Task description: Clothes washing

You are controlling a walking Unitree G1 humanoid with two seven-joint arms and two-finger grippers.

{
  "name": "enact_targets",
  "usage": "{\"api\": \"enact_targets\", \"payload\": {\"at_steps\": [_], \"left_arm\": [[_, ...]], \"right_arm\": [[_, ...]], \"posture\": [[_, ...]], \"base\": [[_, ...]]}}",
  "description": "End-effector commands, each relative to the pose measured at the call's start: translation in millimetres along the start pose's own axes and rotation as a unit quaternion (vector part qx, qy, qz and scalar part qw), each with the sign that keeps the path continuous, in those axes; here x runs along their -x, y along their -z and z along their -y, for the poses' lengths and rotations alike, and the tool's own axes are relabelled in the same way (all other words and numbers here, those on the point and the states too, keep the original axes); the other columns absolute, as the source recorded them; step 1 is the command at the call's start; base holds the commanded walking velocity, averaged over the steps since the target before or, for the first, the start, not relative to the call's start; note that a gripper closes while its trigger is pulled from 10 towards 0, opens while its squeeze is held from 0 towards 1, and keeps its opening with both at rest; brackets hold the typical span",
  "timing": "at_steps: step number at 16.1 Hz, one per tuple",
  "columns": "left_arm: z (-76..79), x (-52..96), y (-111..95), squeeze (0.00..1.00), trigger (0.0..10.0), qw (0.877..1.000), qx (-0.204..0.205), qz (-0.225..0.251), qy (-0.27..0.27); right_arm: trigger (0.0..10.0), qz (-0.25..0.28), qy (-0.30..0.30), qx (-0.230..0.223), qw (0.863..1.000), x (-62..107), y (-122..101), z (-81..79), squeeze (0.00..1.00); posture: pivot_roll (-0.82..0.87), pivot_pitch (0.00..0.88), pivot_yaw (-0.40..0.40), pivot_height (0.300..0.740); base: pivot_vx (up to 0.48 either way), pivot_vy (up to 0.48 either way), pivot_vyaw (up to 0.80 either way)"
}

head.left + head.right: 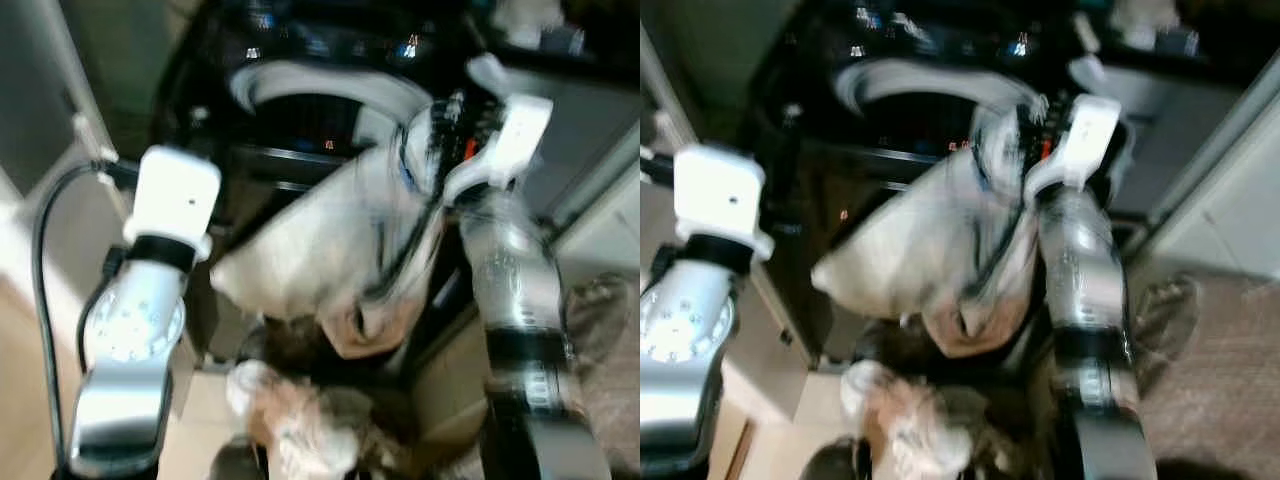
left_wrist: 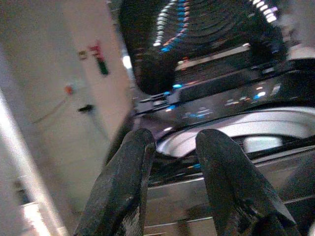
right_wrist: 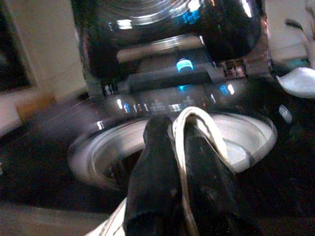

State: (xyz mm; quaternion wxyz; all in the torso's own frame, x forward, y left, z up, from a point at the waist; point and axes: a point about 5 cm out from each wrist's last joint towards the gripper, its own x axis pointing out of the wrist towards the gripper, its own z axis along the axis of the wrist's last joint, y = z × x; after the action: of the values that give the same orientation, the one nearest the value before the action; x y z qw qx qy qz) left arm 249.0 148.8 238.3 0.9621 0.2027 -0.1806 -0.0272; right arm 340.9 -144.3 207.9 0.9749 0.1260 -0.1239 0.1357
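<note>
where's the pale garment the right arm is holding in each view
left eye view: pale garment hangs mid-frame under the right gripper.
right eye view: centre.
left wrist view: I can't make it out.
right wrist view: a white fold pinched in the jaws.
Shared landmark: the washer's pale drum rim.

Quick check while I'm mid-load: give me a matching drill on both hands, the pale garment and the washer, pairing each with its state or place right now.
Things:
1. right hand
2. left hand
3. pale cream cloth garment
4. black top-loading washing machine

States or places:
A. fingers apart, holding nothing
B. hanging below a raised hand, in front of the machine
C. lid up, white drum rim showing
D. shut on a fold of cloth

Pairs: 1-D, 2-A, 3-B, 4-C
</note>
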Motion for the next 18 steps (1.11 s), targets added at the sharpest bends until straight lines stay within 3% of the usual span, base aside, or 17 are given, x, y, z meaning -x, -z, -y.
{"api": "enact_targets", "payload": {"at_steps": [1,2,3,6,7,8,9,11,12,14,16,17,18], "left_arm": [[4.1,0.6,0,0.00,10.0,1.000,0.008,0.000,0.012],[8.1,-0.2,1,0.00,10.0,1.000,0.014,0.000,0.021],[9.8,-0.9,1,0.00,10.0,1.000,0.013,0.000,0.025],[13.2,3.8,10,0.00,10.0,0.999,0.019,-0.022,0.027],[12.9,8.3,19,0.00,10.0,0.998,0.038,-0.050,0.009],[8.4,15.1,37,0.00,10.0,0.993,0.058,-0.100,-0.038],[2.1,28.9,63,0.00,10.0,0.978,0.088,-0.166,-0.092],[19.9,55.0,82,0.00,10.0,0.978,0.058,-0.198,-0.021],[30.5,65.2,87,0.00,10.0,0.976,0.058,-0.207,0.027],[38.0,74.0,91,0.00,10.0,0.974,0.050,-0.213,0.060],[37.2,68.4,92,0.00,10.0,0.976,0.037,-0.208,0.043],[33.6,56.7,86,0.00,10.0,0.982,0.043,-0.184,0.010],[32.6,54.9,84,0.00,10.0,0.983,0.042,-0.178,0.005]], "right_arm": [[10.0,0.059,-0.038,0.029,0.997,8.8,-32,-11.7,0.00],[10.0,0.063,-0.053,0.069,0.994,28.0,-32,-8.2,0.00],[10.0,0.055,-0.050,0.084,0.994,37.0,-29,-4.2,0.00],[10.0,0.008,-0.047,0.089,0.995,74.8,-15,-2.8,0.00],[10.0,-0.020,-0.039,0.091,0.995,87.4,-4,1.5,0.00],[10.0,-0.068,-0.034,0.105,0.992,104.2,15,9.8,0.00],[10.0,-0.111,-0.026,0.113,0.987,117.1,32,18.2,0.00],[10.0,-0.150,-0.013,0.125,0.981,128.5,53,28.9,0.00],[10.0,-0.165,-0.020,0.116,0.979,132.3,60,27.5,0.00],[10.0,-0.187,-0.021,0.112,0.976,134.3,73,29.7,0.00],[10.0,-0.195,0.007,0.074,0.978,122.7,83,36.0,0.00],[10.0,-0.175,0.014,0.039,0.984,102.4,84,27.9,0.00],[10.0,-0.169,0.009,0.039,0.985,99.4,83,24.5,0.00]], "posture": [[0.06,0.043,-0.079,0.740],[0.04,0.038,-0.077,0.740],[0.03,0.031,-0.074,0.740],[0.02,0.025,-0.070,0.740],[0.02,0.024,-0.069,0.740],[0.03,0.023,-0.070,0.740],[0.03,0.024,-0.069,0.740],[0.04,0.026,-0.077,0.740],[0.04,0.026,-0.077,0.740],[0.05,0.031,-0.081,0.740],[0.06,0.030,-0.081,0.740],[0.06,0.016,-0.079,0.740],[0.06,0.015,-0.079,0.740]], "base": [[0.000,0.000,0.00],[0.000,0.000,0.00],[0.000,0.000,0.00],[0.000,0.000,0.00],[0.000,0.000,0.00],[0.000,0.000,0.00],[0.000,0.000,0.00],[0.000,0.000,0.00],[0.000,0.000,0.00],[0.000,0.000,0.00],[0.000,0.000,0.00],[0.000,0.000,0.00],[0.000,0.000,0.00]]}}
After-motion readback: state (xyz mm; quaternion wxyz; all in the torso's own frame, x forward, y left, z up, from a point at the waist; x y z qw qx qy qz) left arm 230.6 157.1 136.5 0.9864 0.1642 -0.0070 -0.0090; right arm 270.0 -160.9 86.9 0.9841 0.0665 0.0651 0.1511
